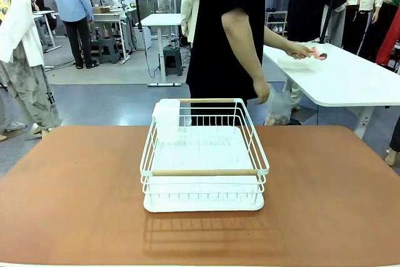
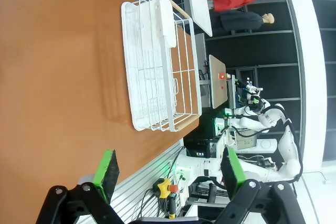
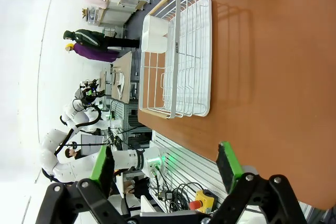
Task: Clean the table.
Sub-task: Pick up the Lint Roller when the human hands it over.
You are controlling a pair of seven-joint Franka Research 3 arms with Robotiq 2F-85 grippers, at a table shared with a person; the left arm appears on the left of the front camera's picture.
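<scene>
Spanning the foreground, the reddish-brown table is seen with a white wire dish rack set at its middle. A person is seen behind it, beside a white table. The left gripper and the right gripper are both held spread wide, with nothing between their fingers.

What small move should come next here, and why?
Probably bring both arms forward toward the white dish rack: it stands on the table, and the left end effector and right end effector hang open and empty, well short of it.
</scene>
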